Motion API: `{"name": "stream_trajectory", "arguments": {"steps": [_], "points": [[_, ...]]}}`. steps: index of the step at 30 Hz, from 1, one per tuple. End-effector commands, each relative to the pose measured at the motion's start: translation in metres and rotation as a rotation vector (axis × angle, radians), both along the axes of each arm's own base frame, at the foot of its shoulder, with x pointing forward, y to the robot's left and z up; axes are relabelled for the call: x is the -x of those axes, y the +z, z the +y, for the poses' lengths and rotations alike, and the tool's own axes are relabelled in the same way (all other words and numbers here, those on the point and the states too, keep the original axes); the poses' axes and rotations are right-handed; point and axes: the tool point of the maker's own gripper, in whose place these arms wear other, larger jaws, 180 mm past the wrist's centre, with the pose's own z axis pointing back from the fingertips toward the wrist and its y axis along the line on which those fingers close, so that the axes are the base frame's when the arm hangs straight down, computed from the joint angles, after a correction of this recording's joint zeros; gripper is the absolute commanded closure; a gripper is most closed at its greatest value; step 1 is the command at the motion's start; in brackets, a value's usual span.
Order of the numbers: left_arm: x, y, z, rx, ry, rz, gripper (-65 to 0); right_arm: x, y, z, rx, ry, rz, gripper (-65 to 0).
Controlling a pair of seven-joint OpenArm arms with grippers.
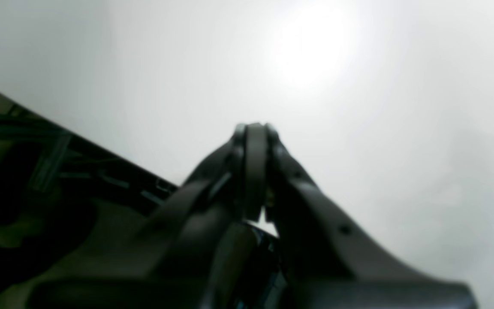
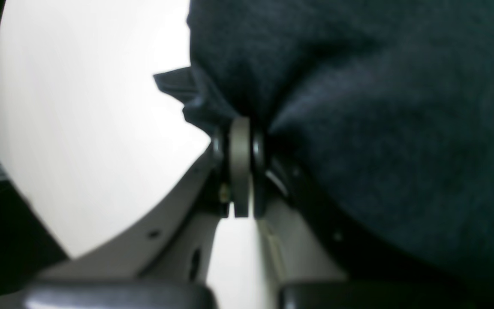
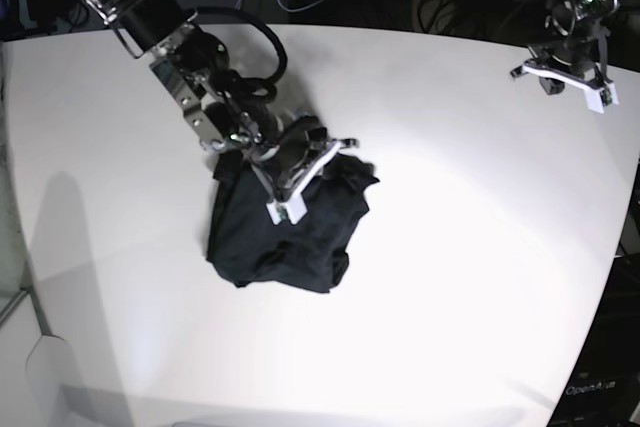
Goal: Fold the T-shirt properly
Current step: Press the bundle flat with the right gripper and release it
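Item: my soft black long-sleeved T-shirt (image 3: 285, 232), bunched in a heap left of the white worktop's (image 3: 450, 247) centre. Right end effector (image 3: 290, 182): pinched tight on a fold, I judge for lifting it open. Left end effector (image 3: 573, 79): closed, empty, parked near the far right corner.

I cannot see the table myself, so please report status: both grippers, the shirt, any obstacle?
Right gripper shut on T-shirt, bunched on the table. Left gripper shut, empty, far from it. No obstacle seen.
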Motion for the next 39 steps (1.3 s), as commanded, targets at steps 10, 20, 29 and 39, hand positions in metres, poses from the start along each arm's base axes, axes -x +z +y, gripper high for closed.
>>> {"name": "stream_trajectory", "arguments": {"steps": [10,20,29,39], "points": [[-0.003,0.008,0.004,-0.018,-0.002,-0.032,0.0,-0.008,-0.011,-0.043,0.113,-0.029,0.003,0.0],[-0.001,0.008,0.005,-0.020,0.000,-0.027,0.0,-0.013,-0.011,-0.053,0.133,-0.034,-0.003,0.0],[0.004,0.005,0.004,-0.020,-0.002,-0.013,0.0,-0.013,-0.009,-0.053,0.134,-0.031,-0.006,0.0],[0.003,0.006,0.005,-0.023,-0.003,-0.013,0.0,-0.017,0.011,-0.041,0.098,-0.014,-0.053,0.0]]}}
